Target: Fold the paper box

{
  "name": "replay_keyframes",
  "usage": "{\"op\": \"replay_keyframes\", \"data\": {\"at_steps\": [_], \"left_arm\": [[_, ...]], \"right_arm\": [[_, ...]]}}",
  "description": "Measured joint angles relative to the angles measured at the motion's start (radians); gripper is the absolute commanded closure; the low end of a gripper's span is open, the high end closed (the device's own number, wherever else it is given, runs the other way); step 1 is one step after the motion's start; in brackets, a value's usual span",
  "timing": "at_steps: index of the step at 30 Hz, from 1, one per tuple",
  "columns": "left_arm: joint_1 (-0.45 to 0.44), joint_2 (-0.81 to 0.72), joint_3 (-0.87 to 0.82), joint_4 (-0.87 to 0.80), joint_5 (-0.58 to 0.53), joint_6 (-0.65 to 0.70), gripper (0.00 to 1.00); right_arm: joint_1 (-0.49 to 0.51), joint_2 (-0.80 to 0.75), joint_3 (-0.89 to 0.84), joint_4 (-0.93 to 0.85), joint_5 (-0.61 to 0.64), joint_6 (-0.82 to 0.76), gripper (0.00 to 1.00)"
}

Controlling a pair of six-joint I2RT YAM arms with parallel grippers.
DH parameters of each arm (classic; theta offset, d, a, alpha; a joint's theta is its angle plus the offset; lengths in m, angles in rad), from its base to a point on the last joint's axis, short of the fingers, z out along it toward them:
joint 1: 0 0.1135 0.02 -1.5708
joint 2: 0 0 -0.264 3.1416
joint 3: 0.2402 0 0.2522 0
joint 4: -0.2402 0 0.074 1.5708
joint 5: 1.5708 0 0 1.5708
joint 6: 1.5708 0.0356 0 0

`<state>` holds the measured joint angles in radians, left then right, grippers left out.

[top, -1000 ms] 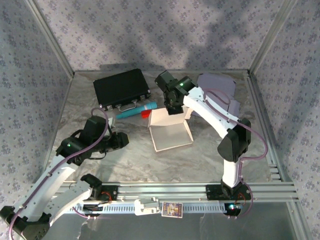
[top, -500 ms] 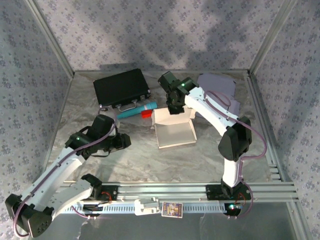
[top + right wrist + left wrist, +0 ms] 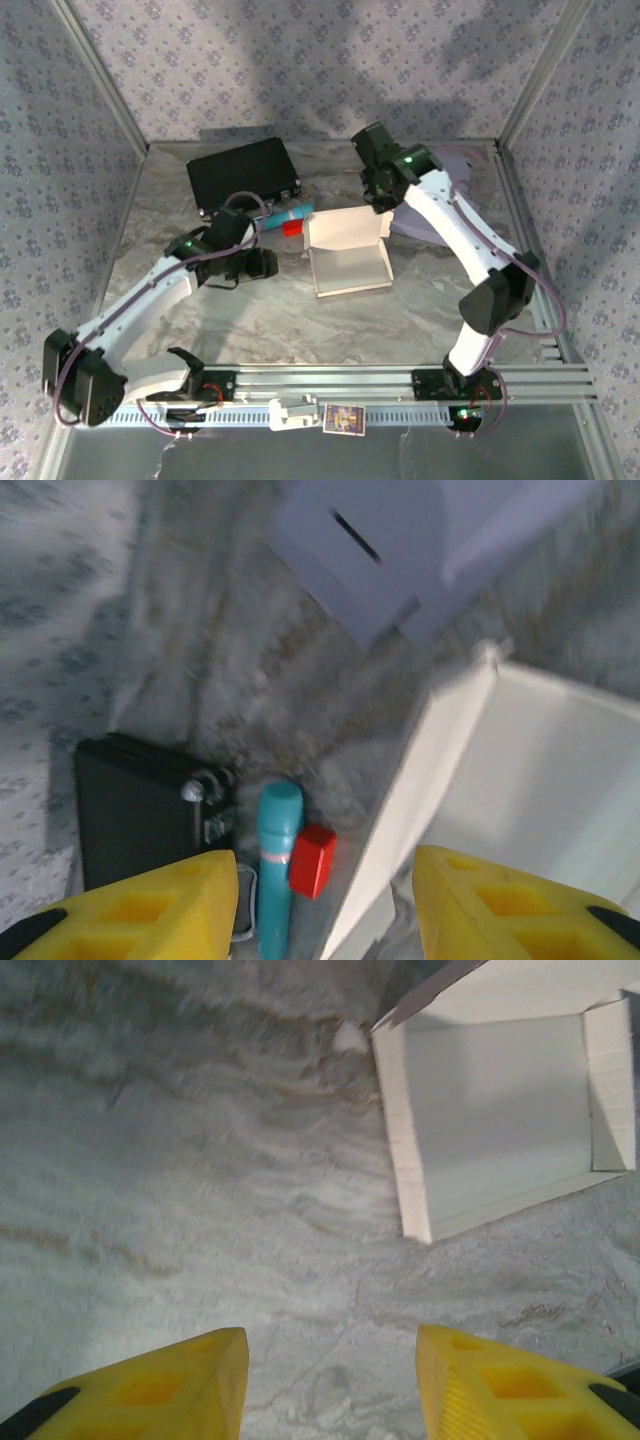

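Note:
The white paper box [image 3: 350,270] lies open in the middle of the table, its back flap [image 3: 345,228] standing up. My left gripper [image 3: 262,266] is just left of the box and open; the left wrist view has bare table between the yellow fingers [image 3: 332,1370] and the box [image 3: 500,1110] ahead to the right. My right gripper [image 3: 380,196] hovers over the box's back right corner, open and apart from it. In the right wrist view its fingers [image 3: 325,890] frame the flap's edge [image 3: 440,770] from above, holding nothing.
A black case [image 3: 243,177] sits at the back left. A teal cylinder [image 3: 285,215] and a small red block [image 3: 291,228] lie between the case and the box. A lavender paper sheet [image 3: 450,170] lies at the back right. Patterned walls close in three sides.
The right gripper has let go of the back flap, opened, and pulled up and back to the right. The left arm has swung in toward the box's left side.

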<state>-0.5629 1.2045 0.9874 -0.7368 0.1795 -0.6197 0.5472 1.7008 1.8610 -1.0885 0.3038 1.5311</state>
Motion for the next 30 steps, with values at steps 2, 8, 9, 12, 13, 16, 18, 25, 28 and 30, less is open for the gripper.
{"op": "replay_keyframes", "data": {"at_steps": [2, 8, 9, 12, 13, 16, 18, 25, 28, 30], "left_arm": [[0.0, 0.072, 0.069, 0.005, -0.008, 0.031, 0.49], [0.0, 0.271, 0.241, 0.032, -0.015, 0.123, 0.47], [0.0, 0.296, 0.258, 0.034, -0.015, 0.135, 0.47], [-0.002, 0.357, 0.288, 0.042, -0.015, 0.166, 0.47], [-0.005, 0.373, 0.294, 0.043, -0.015, 0.174, 0.47], [-0.019, 0.416, 0.309, 0.059, -0.021, 0.193, 0.47], [-0.029, 0.446, 0.329, 0.069, -0.027, 0.206, 0.47], [-0.059, 0.494, 0.389, 0.1, -0.046, 0.237, 0.5], [-0.062, 0.501, 0.399, 0.106, -0.05, 0.24, 0.54], [-0.061, 0.51, 0.407, 0.106, -0.051, 0.244, 0.56]], "right_arm": [[-0.039, -0.056, -0.023, 0.055, 0.008, -0.243, 0.48], [-0.258, -0.26, -0.282, 0.19, -0.28, -0.95, 0.47], [-0.292, -0.273, -0.327, 0.193, -0.325, -1.035, 0.47], [-0.338, -0.286, -0.472, 0.222, -0.428, -1.229, 0.47], [-0.34, -0.286, -0.513, 0.234, -0.455, -1.271, 0.47], [-0.343, -0.286, -0.607, 0.266, -0.532, -1.373, 0.48], [-0.346, -0.283, -0.631, 0.296, -0.568, -1.422, 0.48], [-0.349, -0.234, -0.634, 0.411, -0.613, -1.535, 0.5], [-0.349, -0.193, -0.635, 0.446, -0.615, -1.567, 0.51], [-0.352, -0.176, -0.638, 0.469, -0.615, -1.582, 0.51]]}}
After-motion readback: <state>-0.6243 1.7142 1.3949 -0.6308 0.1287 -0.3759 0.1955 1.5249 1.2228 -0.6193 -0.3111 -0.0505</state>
